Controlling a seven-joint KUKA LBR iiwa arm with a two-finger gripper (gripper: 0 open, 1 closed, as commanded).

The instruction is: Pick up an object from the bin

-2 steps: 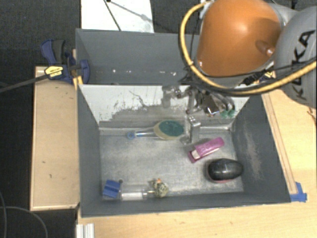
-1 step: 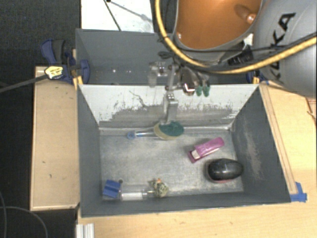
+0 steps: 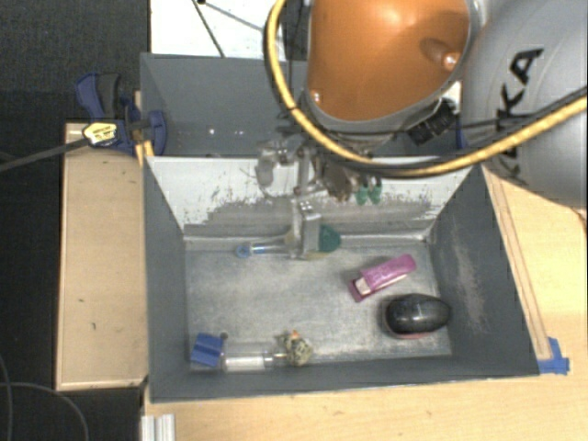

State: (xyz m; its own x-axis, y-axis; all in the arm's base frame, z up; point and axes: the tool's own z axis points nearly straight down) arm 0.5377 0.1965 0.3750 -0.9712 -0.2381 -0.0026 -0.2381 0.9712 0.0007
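Lying in the bin (image 3: 166,278): purple case (image 3: 383,277), black mouse (image 3: 416,316), blue-capped tube (image 3: 231,358).

Green thing (image 3: 330,240) half hidden behind claw (image 3: 302,243), arm (image 3: 533,90) cut off at top, brownish scrap (image 3: 296,346) unidentifiable

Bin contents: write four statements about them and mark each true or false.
A black mouse lies in the bin's lower right part. True.
The purple thing touches the bin's left wall. False: it lies just up and left of the mouse.
A clear tube with a blue cap lies at lower left. True.
The gripper hangs over the mouse. False: it is at the floor's far edge, beside a green thing.
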